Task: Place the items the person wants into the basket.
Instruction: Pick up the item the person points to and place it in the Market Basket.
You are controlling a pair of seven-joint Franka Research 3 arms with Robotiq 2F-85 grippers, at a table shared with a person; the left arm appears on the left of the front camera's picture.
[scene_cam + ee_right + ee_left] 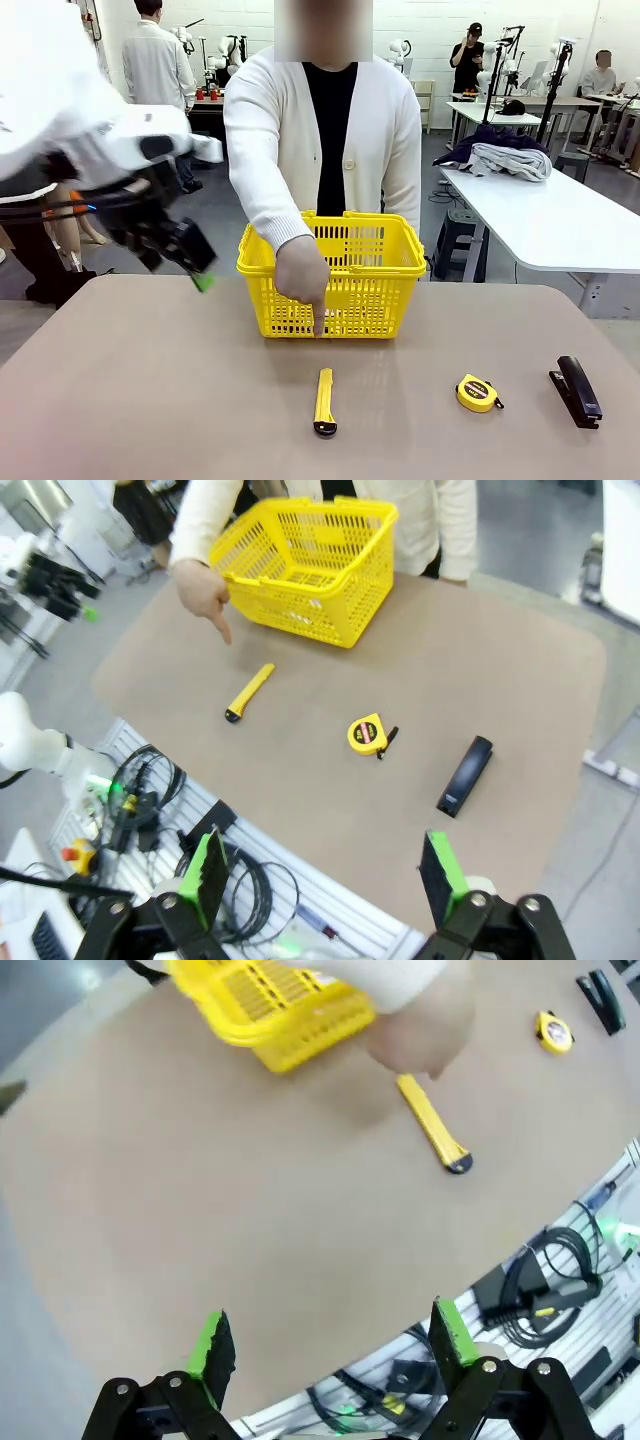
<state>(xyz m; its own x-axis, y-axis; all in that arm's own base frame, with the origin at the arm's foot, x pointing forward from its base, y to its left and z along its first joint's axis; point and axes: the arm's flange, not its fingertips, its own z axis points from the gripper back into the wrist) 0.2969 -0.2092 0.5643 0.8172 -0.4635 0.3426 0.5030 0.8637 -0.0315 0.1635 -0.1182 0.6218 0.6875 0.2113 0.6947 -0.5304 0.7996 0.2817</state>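
Note:
A slim yellow utility knife [325, 400] with a black end lies on the tan table in front of the yellow basket [335, 275]. The person in a white cardigan points a finger of one hand [305, 285] down at the knife [432, 1122]. My left gripper [195, 268] hangs open above the table's left side, well left of the basket; its own view shows the gripper [330, 1345] with nothing between its green pads. My right gripper [325, 870] is open and high over the near table edge, far from the knife [250, 692] and basket [310, 555].
A round yellow tape measure [477, 392] and a black stapler [577, 390] lie at the front right. Cables and a rack [200, 860] sit below the table's near edge. White tables and other people are farther back.

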